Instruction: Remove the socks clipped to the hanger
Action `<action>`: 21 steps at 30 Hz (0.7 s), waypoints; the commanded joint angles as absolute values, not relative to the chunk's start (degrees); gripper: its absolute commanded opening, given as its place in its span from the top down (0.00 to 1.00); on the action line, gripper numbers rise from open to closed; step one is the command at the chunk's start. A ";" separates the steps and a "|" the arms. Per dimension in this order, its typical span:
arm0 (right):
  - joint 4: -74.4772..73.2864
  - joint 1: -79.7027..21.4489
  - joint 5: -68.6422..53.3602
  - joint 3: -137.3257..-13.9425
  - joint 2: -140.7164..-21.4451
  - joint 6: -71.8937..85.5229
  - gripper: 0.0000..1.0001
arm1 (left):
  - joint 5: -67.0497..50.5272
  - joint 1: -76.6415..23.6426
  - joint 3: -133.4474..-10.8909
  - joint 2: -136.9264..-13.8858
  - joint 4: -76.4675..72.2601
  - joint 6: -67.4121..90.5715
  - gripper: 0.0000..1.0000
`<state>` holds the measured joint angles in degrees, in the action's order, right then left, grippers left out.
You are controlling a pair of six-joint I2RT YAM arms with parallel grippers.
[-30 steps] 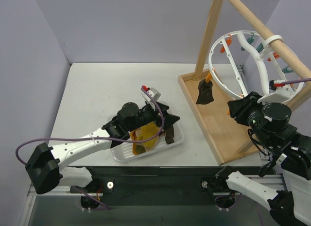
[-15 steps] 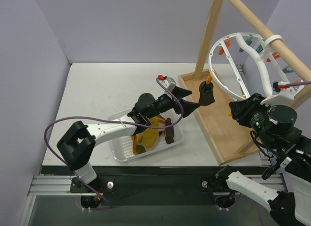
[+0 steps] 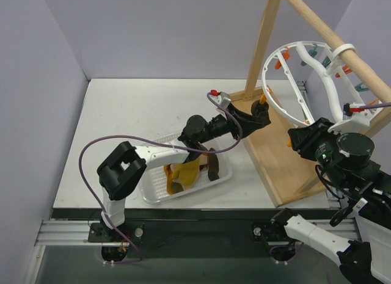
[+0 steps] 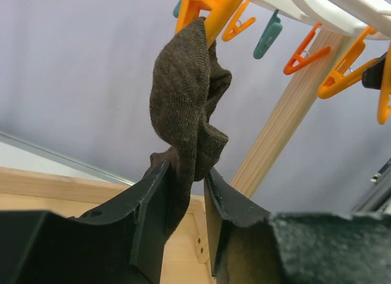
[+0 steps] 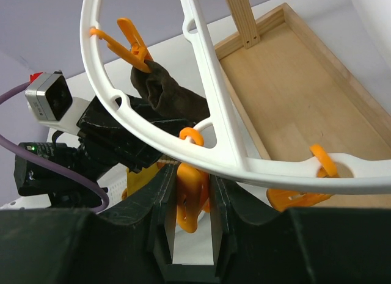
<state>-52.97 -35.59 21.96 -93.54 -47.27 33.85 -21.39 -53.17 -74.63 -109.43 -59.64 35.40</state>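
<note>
Stretched out from the tray (image 3: 151,190), the left arm now reaches across the desk (image 3: 128,113) to the dark brown sock (image 4: 186,82), where half a second ago its jaws were just short of it. From the top view its forearm passes over the tray's far corner and over the raised edge of the wooden frame (image 3: 272,159). A purple cable (image 3: 91,156) loops wide on its near side. Mustard-yellow and dark socks (image 3: 186,173) lie in the tray. The hanger (image 3: 317,64) hangs tilted from the frame's pole, and the right arm stands upright at the desk's right edge beneath it.

On the left wrist view, the left gripper (image 4: 186,174) has its jaws drawn nearly together, pinching the sock's lower end. The sock's top is still held in an orange clip (image 4: 208,9), with the frame's post just behind.

On the right wrist view, the right gripper (image 5: 189,187) has narrow jaws closed on a second orange clip (image 5: 189,204) just under the hanger's rim. The wooden base lies beyond.
</note>
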 commanded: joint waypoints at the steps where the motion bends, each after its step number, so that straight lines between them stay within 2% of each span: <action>1: -55.90 -35.51 20.13 -93.34 -46.58 34.01 0.84 | -24.69 -53.44 -77.70 -110.13 -65.92 40.69 0.66; 4: -56.42 -35.51 20.04 -92.55 -45.88 34.10 0.78 | -26.54 -53.44 -77.78 -109.95 -66.36 42.01 0.84; 5: -56.51 -35.51 20.21 -92.55 -45.70 34.01 0.73 | -27.06 -53.44 -77.52 -109.52 -66.36 42.45 0.99; 13: -59.67 -35.51 17.50 -95.53 -46.23 33.93 0.46 | -29.79 -54.05 -71.28 -104.51 -66.71 45.09 1.00; 14: -60.37 -35.51 16.97 -96.23 -46.58 33.75 0.38 | -30.14 -54.23 -70.84 -103.37 -66.45 45.17 1.00; 17: -63.10 -35.59 13.81 -98.00 -47.72 33.31 0.24 | -31.64 -54.67 -69.70 -101.00 -64.61 45.35 1.00; 21: -63.11 -35.51 7.48 -98.17 -48.34 32.17 0.17 | -32.96 -55.63 -68.29 -99.41 -63.55 46.75 1.00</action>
<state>-61.32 -35.59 14.20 -96.90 -46.44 33.93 -29.89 -54.57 -68.90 -103.98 -62.28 44.88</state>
